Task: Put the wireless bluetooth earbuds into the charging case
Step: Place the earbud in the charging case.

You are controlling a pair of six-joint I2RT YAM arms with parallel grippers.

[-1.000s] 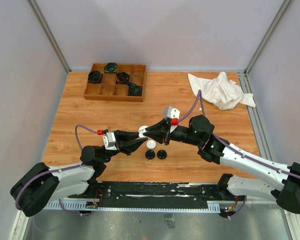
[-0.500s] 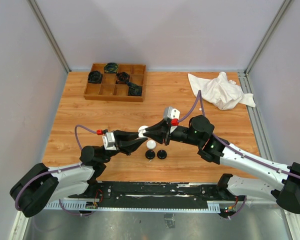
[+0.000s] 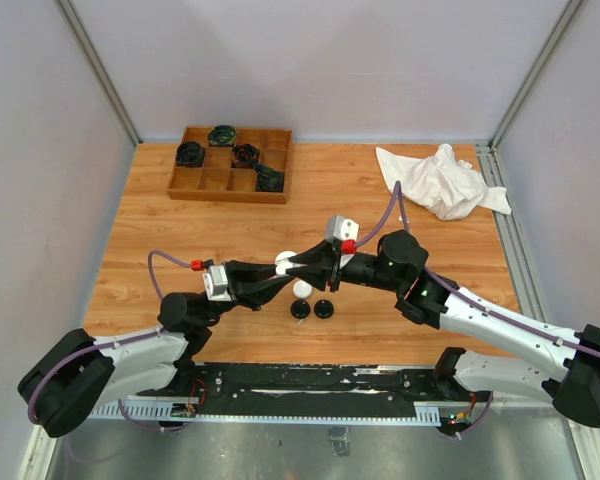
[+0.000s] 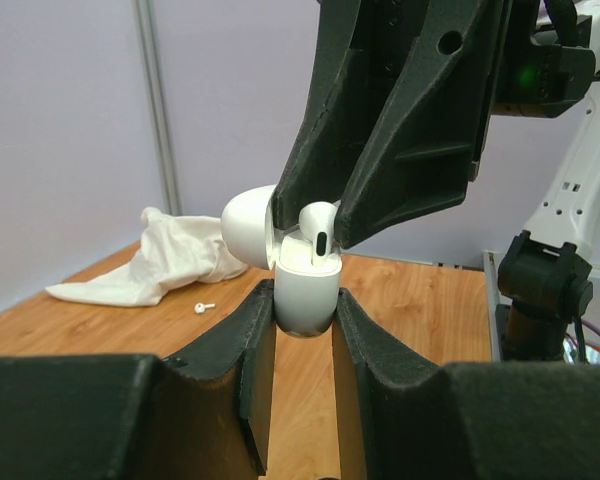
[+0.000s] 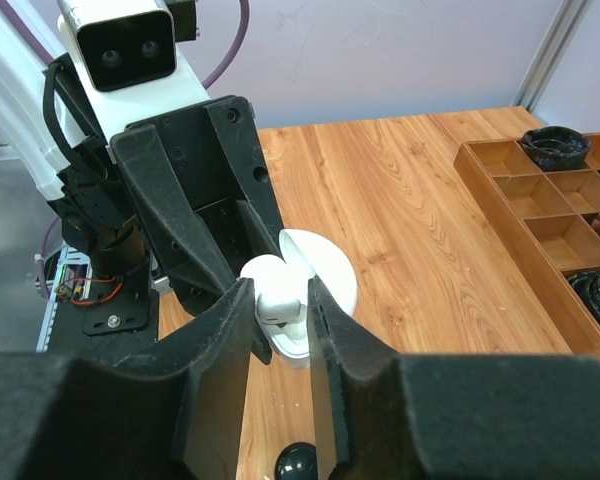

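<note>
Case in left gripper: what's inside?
A white earbud pokes out of the open case, pinched by the right gripper. Its stem and the second slot are hidden by the case wall and gripper.

No text, brand or number can be read in any view; the white charging case (image 4: 305,292) looks plain; so do the wooden tray (image 3: 225,196) and the camera housing (image 5: 125,45).

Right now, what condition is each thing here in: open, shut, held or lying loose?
charging case: lid open, held upright off the table
left gripper: shut on the charging case
white earbud: pinched, stem at the case's opening
right gripper: shut on the white earbud
loose earbud: lying on the table
black pucks: resting on the table, not held
cloth: crumpled
</note>
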